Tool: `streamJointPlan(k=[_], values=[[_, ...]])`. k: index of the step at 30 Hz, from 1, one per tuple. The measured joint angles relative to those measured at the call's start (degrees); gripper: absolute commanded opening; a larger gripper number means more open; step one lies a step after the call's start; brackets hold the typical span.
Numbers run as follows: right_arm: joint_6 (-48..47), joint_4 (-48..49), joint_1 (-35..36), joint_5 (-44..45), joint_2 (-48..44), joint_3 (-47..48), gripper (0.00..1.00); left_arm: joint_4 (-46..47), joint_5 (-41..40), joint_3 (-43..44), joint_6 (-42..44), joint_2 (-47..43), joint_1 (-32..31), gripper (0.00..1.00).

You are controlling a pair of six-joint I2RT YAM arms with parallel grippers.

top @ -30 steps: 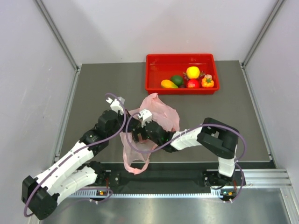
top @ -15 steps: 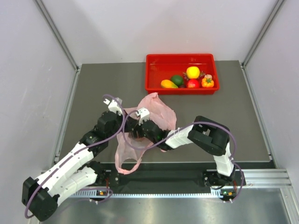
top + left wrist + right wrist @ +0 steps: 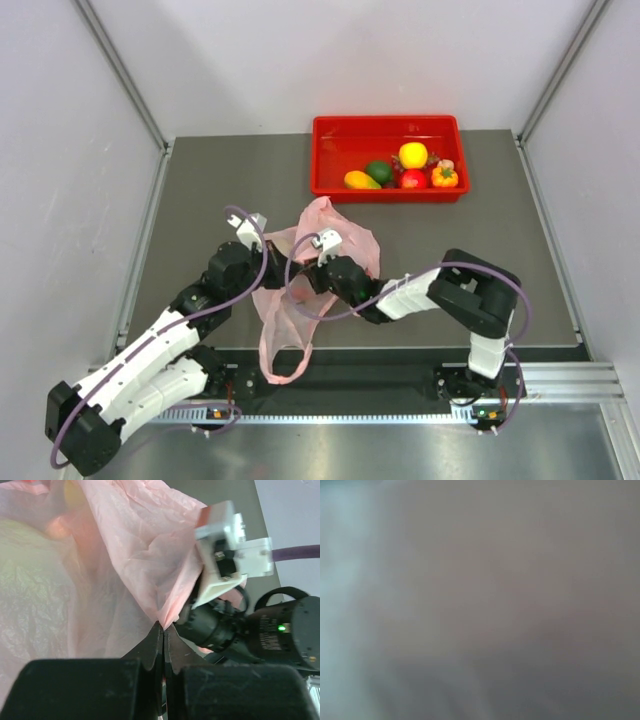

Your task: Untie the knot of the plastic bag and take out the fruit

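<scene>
**Top view**
Bag: the thin, translucent pale-pink plastic bag lies crumpled mid-table on the dark grey table. One long handle loop trails toward 6 o'clock and over the near edge.
Knot: the knot cannot be picked out among the folds.
Left gripper: the left gripper meets the bag at its 9 o'clock side.
Right gripper: the right gripper sits in the bag's folds near the middle, just beside the left one. Its jaws are hidden.
Tray: a red rectangular plastic tray sits at 1 o'clock from the bag, right by its top, with several small toy fruits in it.

**Left wrist view**
Left gripper: its black fingers are pressed together, pinching a fold of the pink film at their tips.
Fruit: a pale yellow-green rounded fruit shows through the plastic at 10 o'clock from the fingertips, inside the bag.
Right gripper: its black body and white camera mount sit at 2 o'clock, against the bag. Whether it grips anything cannot be told.

**Right wrist view**
Lens: a grey-pink blur fills the view and nothing can be made out.
</scene>
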Motion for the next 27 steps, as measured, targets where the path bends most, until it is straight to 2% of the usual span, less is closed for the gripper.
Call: streamJointPlan(k=[1, 3, 4, 12, 27], values=[[0.1, 0.0, 0.0, -0.1, -1.4, -0.9, 0.60, 0.0, 0.1, 0.0, 0.0, 0.0, 0.0, 0.00], [-0.7, -0.9, -0.1, 0.4, -3.5, -1.6, 0.80, 0.0, 0.0, 0.0, 0.1, 0.0, -0.1, 0.00], [-0.8, -1.9, -0.4, 1.0, -4.3, -1.7, 0.82, -0.1, 0.1, 0.0, -0.1, -0.1, -0.1, 0.00], [-0.6, -17.0, -1.5, 10.0, -4.0, 6.5, 0.81, 1.4, 0.3, 0.0, -0.4, 0.5, -0.1, 0.00], [9.9, -30.2, -4.5, 14.8, 2.6, 16.8, 0.79, 5.0, 1.7, 0.6, -1.6, 3.3, -0.1, 0.00]])
